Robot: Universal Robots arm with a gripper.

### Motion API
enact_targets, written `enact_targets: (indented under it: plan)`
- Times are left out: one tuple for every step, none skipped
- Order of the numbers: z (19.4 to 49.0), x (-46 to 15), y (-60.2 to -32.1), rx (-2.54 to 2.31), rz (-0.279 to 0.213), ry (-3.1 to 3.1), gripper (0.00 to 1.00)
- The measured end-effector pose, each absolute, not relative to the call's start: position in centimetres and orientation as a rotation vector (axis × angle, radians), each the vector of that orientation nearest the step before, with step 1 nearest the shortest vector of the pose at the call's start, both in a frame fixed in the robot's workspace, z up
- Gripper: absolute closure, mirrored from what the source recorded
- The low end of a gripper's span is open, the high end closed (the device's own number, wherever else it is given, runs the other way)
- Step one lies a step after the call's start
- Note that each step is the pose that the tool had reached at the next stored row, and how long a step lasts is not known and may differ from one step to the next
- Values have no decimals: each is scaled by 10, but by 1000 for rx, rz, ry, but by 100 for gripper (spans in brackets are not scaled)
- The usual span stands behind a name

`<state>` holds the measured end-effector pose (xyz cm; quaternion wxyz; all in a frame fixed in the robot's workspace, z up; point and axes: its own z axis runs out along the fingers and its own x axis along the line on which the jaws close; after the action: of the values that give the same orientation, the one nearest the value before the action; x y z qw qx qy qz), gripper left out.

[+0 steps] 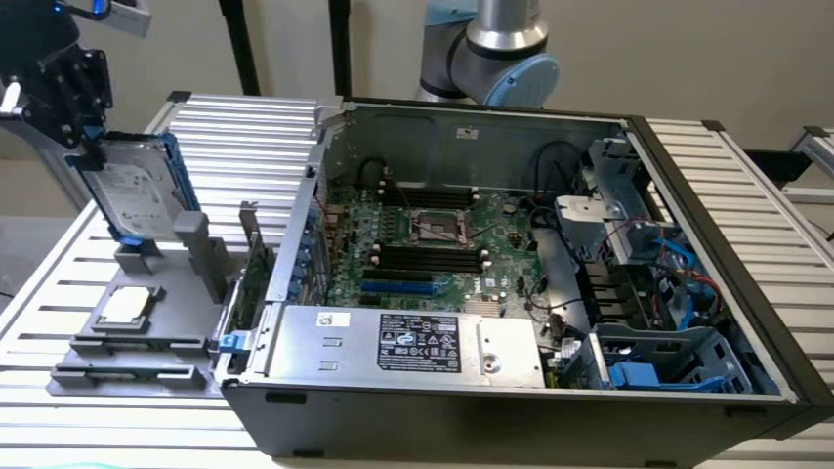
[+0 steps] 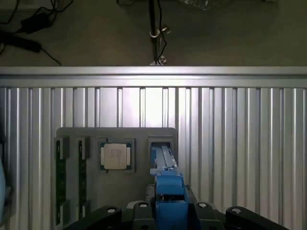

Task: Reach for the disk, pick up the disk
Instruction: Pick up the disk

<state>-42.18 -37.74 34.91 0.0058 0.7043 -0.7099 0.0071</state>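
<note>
The disk point(image 1: 137, 195) is a silver drive with a white label and a blue frame. It stands on edge, slightly tilted, at the exterior view's left, its lower end at the slot of a grey holder point(image 1: 176, 256). My gripper point(image 1: 86, 154) sits on its upper end, shut on it. In the wrist view the disk's blue edge point(image 2: 165, 167) runs from between my gripper's point(image 2: 169, 211) fingers down to the holder's slot. Whether the lower end is clear of the slot I cannot tell.
A small square silver processor chip point(image 1: 127, 306) point(image 2: 115, 155) lies in the grey holder beside the slot. An open computer case point(image 1: 521, 244) takes up the middle and right of the slatted aluminium table point(image 1: 248, 122). The arm's base point(image 1: 502, 49) rises behind the case.
</note>
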Motion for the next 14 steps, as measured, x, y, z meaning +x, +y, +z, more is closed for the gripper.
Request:
enact_targets:
  plan:
    - [354,-422,-377,2204,22,-2222,68]
    - [358,-421,-378,2204,22,-2222,68]
    - [363,-421,-378,2204,22,-2222,68]
    - [367,-420,-378,2204,22,-2222,68]
    - [372,-420,-378,2204,22,-2222,68]
    - [376,-419,-378,2204,22,-2222,68]
    - [381,-419,-378,2204,22,-2222,68]
    - [386,-418,-378,2204,22,-2222,68]
    - [390,-417,-378,2204,22,-2222,68]
    - [395,-416,-378,2204,22,-2222,68]
    - [399,-415,-378,2204,22,-2222,68]
    - [404,-414,-378,2204,22,-2222,68]
    - [408,-413,-378,2204,22,-2222,68]
    - [413,-412,-378,2204,22,-2222,68]
